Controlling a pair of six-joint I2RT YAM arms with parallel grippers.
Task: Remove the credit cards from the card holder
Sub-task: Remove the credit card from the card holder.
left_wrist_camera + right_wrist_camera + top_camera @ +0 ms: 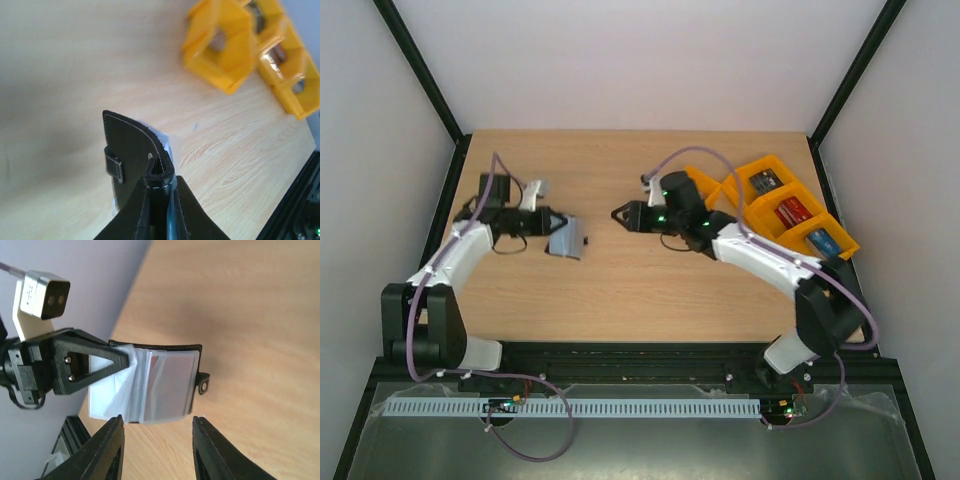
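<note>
The card holder [567, 241], a black wallet with a small closing tab, hangs just above the table left of centre. My left gripper [556, 224] is shut on its edge; the left wrist view shows the black cover [129, 142] clamped at my left gripper [160, 189]. In the right wrist view its pale clear pockets [150, 387] fan out, and a red credit card [172, 380] shows inside the outer one. My right gripper [618, 214] is open, pointing left at the wallet from a short way off. Nothing lies between the tips of my right gripper [156, 421], just short of the pockets.
Orange plastic trays [750, 208] stand at the right rear, holding a dark [767, 182], a red [793, 211] and a blue [823, 241] flat item. The trays [227, 55] also show in the left wrist view. The black frame rail runs along the near edge.
</note>
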